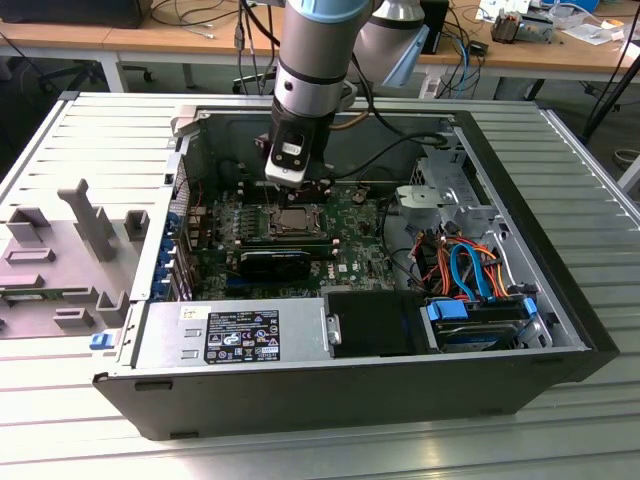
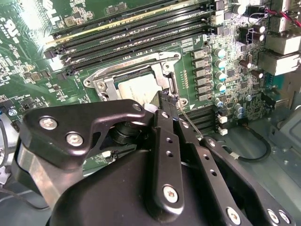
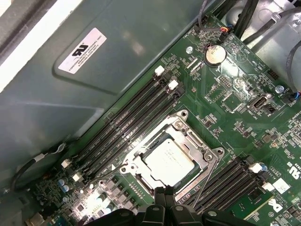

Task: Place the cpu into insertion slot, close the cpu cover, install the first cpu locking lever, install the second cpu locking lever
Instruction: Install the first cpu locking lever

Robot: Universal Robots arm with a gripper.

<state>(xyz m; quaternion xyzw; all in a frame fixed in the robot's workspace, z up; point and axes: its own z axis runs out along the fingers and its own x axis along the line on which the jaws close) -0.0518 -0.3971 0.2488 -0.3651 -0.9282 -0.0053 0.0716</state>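
End effector [image 3: 165,203]: black fingers together at edge of silvery square-windowed cpu cover [image 3: 194,137]; matte-grey cpu [image 3: 170,159] beneath.

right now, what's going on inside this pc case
A robot arm is reaching down into an open case, over the motherboard. The cpu is already seated, and the cover lies flat around it. The gripper is shut at the cover's edge, right by a thin lever. I can't tell whether it is actually pinching the lever.
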